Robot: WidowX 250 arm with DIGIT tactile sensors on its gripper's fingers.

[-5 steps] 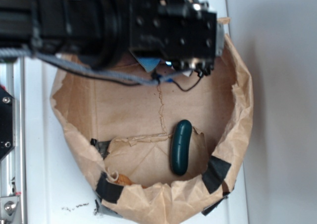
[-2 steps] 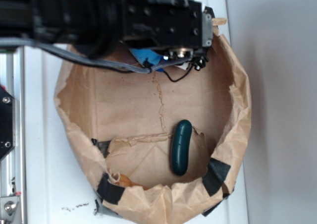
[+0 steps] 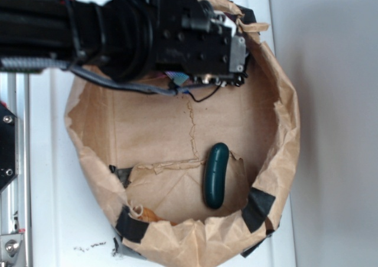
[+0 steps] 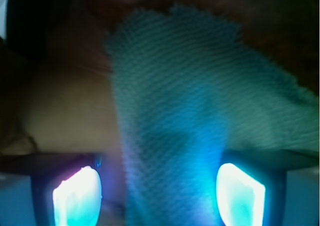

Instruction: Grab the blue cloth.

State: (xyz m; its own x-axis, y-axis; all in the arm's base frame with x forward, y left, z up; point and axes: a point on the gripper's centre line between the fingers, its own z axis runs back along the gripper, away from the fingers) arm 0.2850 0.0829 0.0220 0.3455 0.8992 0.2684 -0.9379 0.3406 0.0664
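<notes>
I am hovering my gripper (image 4: 159,196), jaws spread wide, astride the blue cloth (image 4: 190,111), and should press down before pinching.

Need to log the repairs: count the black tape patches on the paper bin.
At least 4 show: one on the near-left rim, one on the near-right rim, one inside on the left, one on the far-right rim. The arm covers part of the far rim, so more may be hidden.

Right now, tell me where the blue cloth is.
In the wrist view the blue cloth lies directly below the camera, its lower part running between the two lit, spread jaws. In the exterior view the arm hides most of it.
</notes>
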